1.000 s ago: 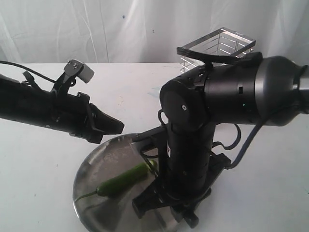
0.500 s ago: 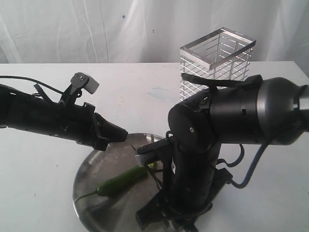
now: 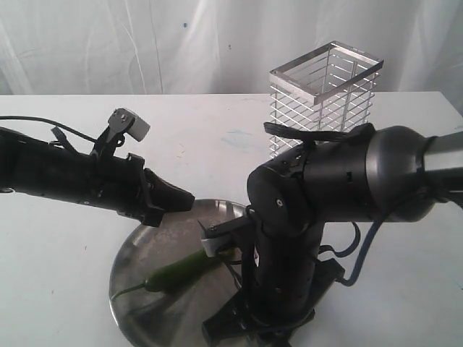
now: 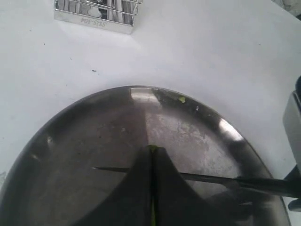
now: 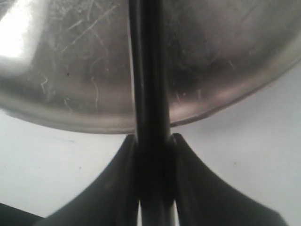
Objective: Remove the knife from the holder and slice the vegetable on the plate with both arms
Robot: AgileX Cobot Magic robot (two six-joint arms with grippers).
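Over the plate, right fingers clamp the knife (blade near the chili); left fingers hover closed, farther left.

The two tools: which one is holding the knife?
The right tool: it is shut on the knife handle. The left tool is shut too, but grips no knife.

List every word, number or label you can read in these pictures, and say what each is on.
"SUS-304": stamped on the holder rim, upside down in the left wrist view; small, so the reading is uncertain.
Nothing else is readable in any view.
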